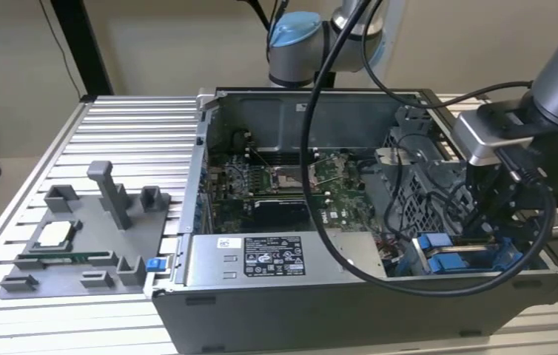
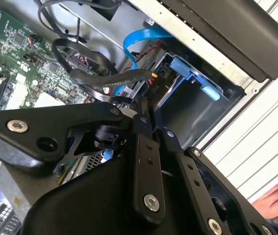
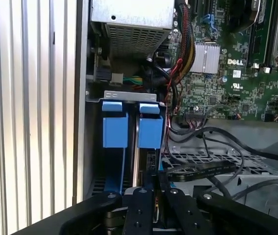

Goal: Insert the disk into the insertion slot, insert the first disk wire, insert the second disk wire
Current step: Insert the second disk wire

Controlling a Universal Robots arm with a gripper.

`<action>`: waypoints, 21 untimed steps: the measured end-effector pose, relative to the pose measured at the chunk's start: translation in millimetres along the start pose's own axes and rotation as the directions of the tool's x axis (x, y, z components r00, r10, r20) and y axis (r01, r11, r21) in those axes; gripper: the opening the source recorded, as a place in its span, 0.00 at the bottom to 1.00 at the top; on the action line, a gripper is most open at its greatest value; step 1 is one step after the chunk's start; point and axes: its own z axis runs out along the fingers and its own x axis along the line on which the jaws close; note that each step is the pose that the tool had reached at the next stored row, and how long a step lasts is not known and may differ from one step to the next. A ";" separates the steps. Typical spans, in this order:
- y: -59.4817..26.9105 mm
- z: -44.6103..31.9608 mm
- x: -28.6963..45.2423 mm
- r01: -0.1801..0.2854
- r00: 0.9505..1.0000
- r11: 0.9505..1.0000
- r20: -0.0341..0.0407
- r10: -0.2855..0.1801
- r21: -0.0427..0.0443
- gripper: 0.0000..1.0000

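While the arm leans over the case corner at the exterior view's right, the gripper hangs directly above the slot, its two fingers drawn narrow, almost together. The disk appears already seated there: two blue carrier tabs stand side by side in the bay, and the one in line with the fingers I take for the disk, on edge, its long axis running from the gripper toward the power supply. A flat black wire ends right at the fingertips and trails off sideways over the perforated wall toward the motherboard. Whether the fingers actually pinch its plug I cannot tell. By my judgement, the relation that matters is plug to disk end: the disk's near edge lies straight below the fingertips, just beside the wire's end.
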 end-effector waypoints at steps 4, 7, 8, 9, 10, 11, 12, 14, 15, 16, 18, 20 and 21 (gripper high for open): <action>0.1 1.6 0.2 0.001 1.000 1.000 0.001 -0.001 0.007 0.00; 0.4 4.5 0.5 0.001 1.000 1.000 0.000 -0.001 0.010 0.00; 0.5 5.9 0.6 0.001 1.000 1.000 0.000 -0.001 0.011 0.00; 0.5 7.4 0.7 0.001 1.000 1.000 0.000 -0.001 0.012 0.00; 0.6 8.8 0.8 0.001 1.000 1.000 0.000 -0.001 0.012 0.00; 0.6 9.5 0.6 0.001 1.000 1.000 -0.001 -0.001 0.012 0.00; 0.6 9.6 0.5 0.001 1.000 1.000 -0.002 -0.001 0.012 0.00; 0.6 9.3 0.4 0.001 1.000 1.000 -0.003 -0.001 0.012 0.00; 0.6 9.3 0.4 0.001 1.000 1.000 -0.003 -0.001 0.012 0.00; 0.7 9.3 0.4 0.001 1.000 1.000 -0.003 -0.001 0.012 0.00; 0.6 9.2 0.3 0.001 1.000 1.000 -0.002 -0.001 0.012 0.00; 0.6 8.8 0.4 0.001 1.000 1.000 -0.002 -0.001 0.012 0.00; 0.6 8.8 0.4 0.001 1.000 1.000 -0.002 -0.001 0.012 0.00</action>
